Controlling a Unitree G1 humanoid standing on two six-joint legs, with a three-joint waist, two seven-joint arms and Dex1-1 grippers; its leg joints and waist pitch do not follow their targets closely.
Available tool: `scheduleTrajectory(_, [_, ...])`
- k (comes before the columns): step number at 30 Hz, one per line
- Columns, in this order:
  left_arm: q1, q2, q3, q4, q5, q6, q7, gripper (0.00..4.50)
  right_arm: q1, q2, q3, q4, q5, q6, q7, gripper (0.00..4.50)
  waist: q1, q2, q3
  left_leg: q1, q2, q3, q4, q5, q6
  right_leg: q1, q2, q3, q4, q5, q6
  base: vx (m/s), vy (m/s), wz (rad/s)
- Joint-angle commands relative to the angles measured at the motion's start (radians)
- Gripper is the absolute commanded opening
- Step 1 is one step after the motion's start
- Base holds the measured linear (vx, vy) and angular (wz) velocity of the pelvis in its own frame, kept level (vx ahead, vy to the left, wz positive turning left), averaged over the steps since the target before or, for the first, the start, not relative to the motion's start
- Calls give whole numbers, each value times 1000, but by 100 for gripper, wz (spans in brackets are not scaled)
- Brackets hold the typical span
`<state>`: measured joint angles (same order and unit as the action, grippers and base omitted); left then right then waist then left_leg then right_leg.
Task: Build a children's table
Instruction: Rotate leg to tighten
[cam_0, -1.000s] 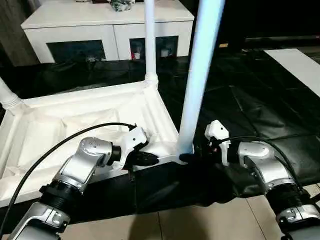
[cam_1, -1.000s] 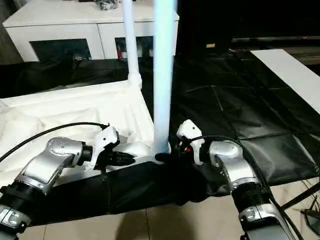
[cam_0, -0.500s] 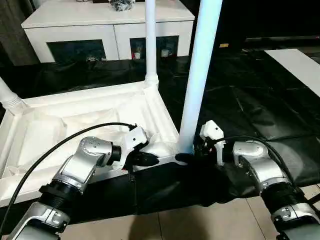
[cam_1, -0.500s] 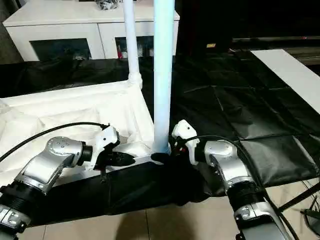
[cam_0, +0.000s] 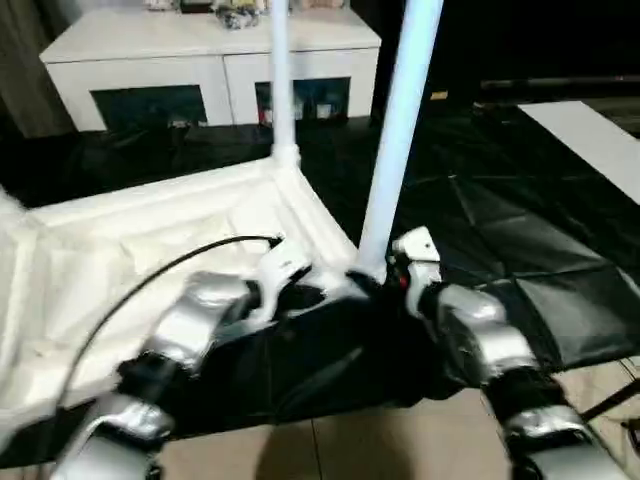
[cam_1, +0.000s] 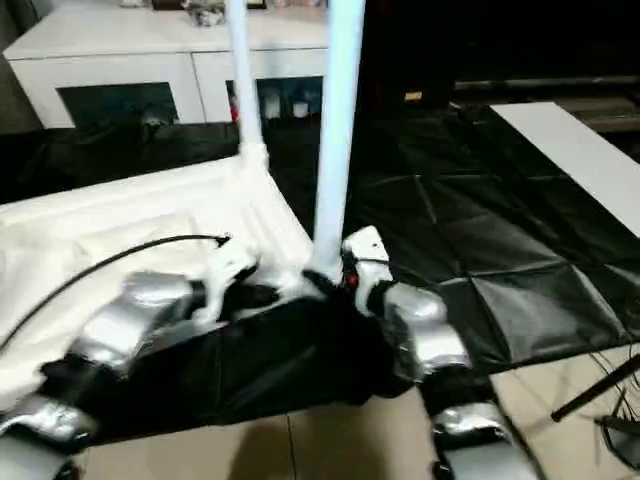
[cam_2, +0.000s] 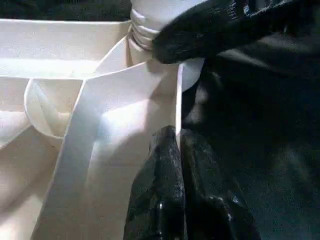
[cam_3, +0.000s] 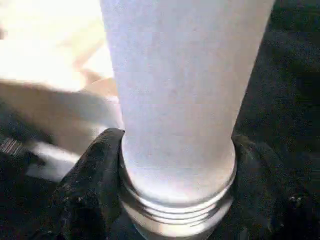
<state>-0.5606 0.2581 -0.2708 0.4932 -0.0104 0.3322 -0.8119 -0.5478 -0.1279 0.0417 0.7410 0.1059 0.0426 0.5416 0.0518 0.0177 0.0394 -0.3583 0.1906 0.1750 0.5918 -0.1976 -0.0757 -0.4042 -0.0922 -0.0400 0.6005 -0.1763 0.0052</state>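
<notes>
- Two legs are seen upright in the tabletop (cam_0: 150, 230): a far-corner leg (cam_0: 281, 90) and a near-corner leg (cam_0: 395, 140).
- Right gripper (cam_3: 175, 175) is clamped around the near leg's base, apparently at its socket.
- Left gripper (cam_2: 172, 185) is pinched together on the tabletop's near edge rib, just beside that socket.

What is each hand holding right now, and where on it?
Right hand grips the near leg at its threaded base; left hand pinches the tabletop's thin edge rim beside that corner.
</notes>
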Motion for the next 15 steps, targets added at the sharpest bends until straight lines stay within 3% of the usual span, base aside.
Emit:
scheduleTrajectory(1, [-7,-23,37,55,16,37,123,0,-11,28,-31,27,4,30,-107,272,-1,-5,-51,6,27,-7,-88,-285,-12,37,-42,27,-77,-312,-197,0,0,0])
scheduleTrajectory(2, [-28,-67,56,86,28,38,216,0,-24,76,-49,63,-12,33,-246,272,-1,-5,-52,6,25,-5,-86,-269,-10,37,-40,28,-77,-281,-199,0,0,0])
scheduleTrajectory(7, [-57,-134,76,152,44,4,332,0,-54,172,-65,131,-25,33,-415,272,-1,-6,-55,2,22,-4,-84,-242,-3,39,-40,29,-74,-246,-197,0,0,0])
scheduleTrajectory(9, [-65,-143,71,173,47,-18,344,0,-55,206,-38,125,-26,10,-364,272,2,-8,-56,3,21,-3,-82,-232,10,40,-39,28,-73,-218,-198,0,0,0])
scheduleTrajectory(10, [-66,-143,70,174,48,-20,344,0,-54,208,-36,123,-25,6,-355,328,3,-7,-55,1,22,-3,-83,-232,15,41,-40,28,-73,-214,-197,0,0,0])
scheduleTrajectory(13, [-38,-106,34,132,53,-64,249,0,-42,178,-10,61,-40,-43,-275,351,6,-8,-54,-3,23,-3,-85,-237,33,43,-42,27,-75,-225,-189,0,0,0])
scheduleTrajectory(14, [-35,-101,30,128,54,-71,237,0,-44,169,-11,61,-44,-48,-274,361,-2,-11,-54,-15,22,-8,-89,-228,34,52,-42,24,-72,-232,-179,0,0,0])
scheduleTrajectory(15, [-29,-92,28,119,53,-68,223,0,-46,156,-17,56,-38,-47,-261,370,-6,-8,-55,-15,23,-10,-89,-222,29,52,-44,22,-74,-244,-176,0,0,0])
